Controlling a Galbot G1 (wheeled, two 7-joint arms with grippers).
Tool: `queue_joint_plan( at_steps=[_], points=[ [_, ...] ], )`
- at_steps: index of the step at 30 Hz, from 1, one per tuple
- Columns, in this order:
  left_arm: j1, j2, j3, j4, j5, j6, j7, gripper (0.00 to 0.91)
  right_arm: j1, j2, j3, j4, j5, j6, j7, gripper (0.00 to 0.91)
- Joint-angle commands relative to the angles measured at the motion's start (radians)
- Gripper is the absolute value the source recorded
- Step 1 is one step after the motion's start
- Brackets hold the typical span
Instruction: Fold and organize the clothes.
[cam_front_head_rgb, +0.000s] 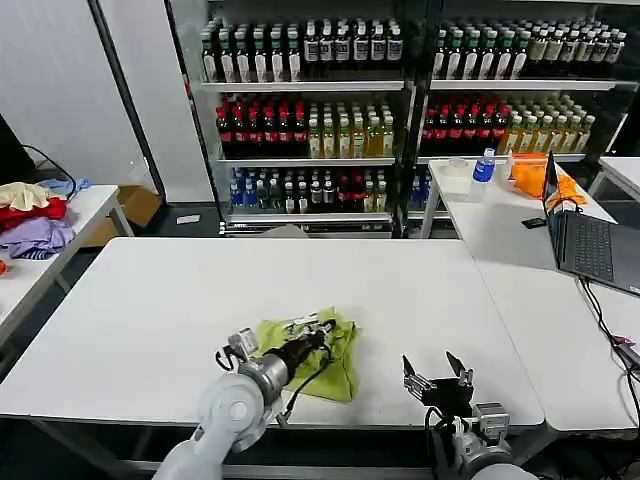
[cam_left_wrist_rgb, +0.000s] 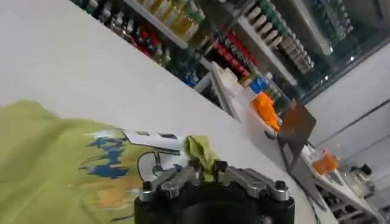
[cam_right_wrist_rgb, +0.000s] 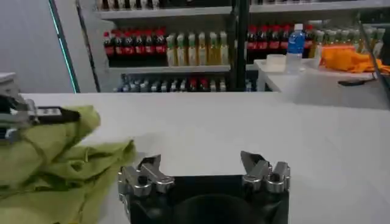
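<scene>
While the head view looks down across a white counter (cam_front_head_rgb: 150, 300), we see the T-shirt (cam_front_head_rgb: 322, 357), a lime yellow-green crumple, lying near the counter's front edge, slightly to our left of centre. Our left gripper (cam_front_head_rgb: 322, 328) reaches over it with its jaws at the shirt's upper folds, and our right gripper (cam_front_head_rgb: 438, 373) hovers just beside the shirt on its right side, apart from the cloth, jaws spread wide. We judge the step in hand to be lifting one edge to spread the garment flat before any fold; doing that well means keeping the pinch on a single layer, pulling slowly outward and low over the counter, and bringing the right gripper to the opposite edge so the fabric opens evenly. From the left wrist view, the left gripper (cam_left_wrist_rgb: 206, 172) has its jaws closed together on a small tuft of green fabric, with the shirt's whitish printed patch (cam_left_wrist_rgb: 113, 159), marked in blue, spread just beyond the jaws on the counter. From the right wrist view, the right gripper (cam_right_wrist_rgb: 204, 171) shows its jaws well apart and holding nothing; the shirt (cam_right_wrist_rgb: 58, 167) lies bunched to one side of them, near but not between them, with bare counter ahead.
</scene>
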Motion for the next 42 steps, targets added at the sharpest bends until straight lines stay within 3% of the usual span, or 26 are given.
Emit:
queue_joint_plan(
  at_steps=[1, 7, 13, 18, 23, 34, 42],
  points=[
    [-0.042, -0.011, 0.045, 0.001, 0.04, -0.017, 0.031, 0.907, 0.003, 0.0, -0.002, -0.001, 0.001, 0.001, 0.0, 0.907],
    [-0.004, 0.077, -0.027, -0.051, 0.06, -0.007, 0.048, 0.907, 0.01, -0.002, -0.008, -0.004, 0.002, 0.0, -0.001, 0.907],
    [0.111, 0.296, -0.182, -0.038, 0.148, -0.007, 0.098, 0.907, 0.016, 0.0, -0.01, -0.011, 0.003, 0.004, -0.003, 0.907],
    [0.178, 0.351, -0.279, 0.008, 0.208, -0.005, 0.142, 0.907, 0.017, 0.006, -0.023, -0.021, -0.001, 0.007, -0.003, 0.907],
    [0.191, 0.349, -0.286, 0.029, 0.204, 0.005, 0.156, 0.907, 0.016, -0.002, -0.024, -0.022, -0.004, 0.005, -0.002, 0.907],
    [0.15, 0.228, -0.198, 0.081, 0.173, 0.045, 0.169, 0.907, 0.001, -0.002, -0.017, -0.014, -0.007, -0.001, 0.001, 0.907],
    [0.135, 0.184, -0.18, 0.138, 0.104, 0.065, 0.168, 0.907, -0.012, -0.014, 0.003, 0.018, -0.001, -0.01, 0.003, 0.907]
  ],
)
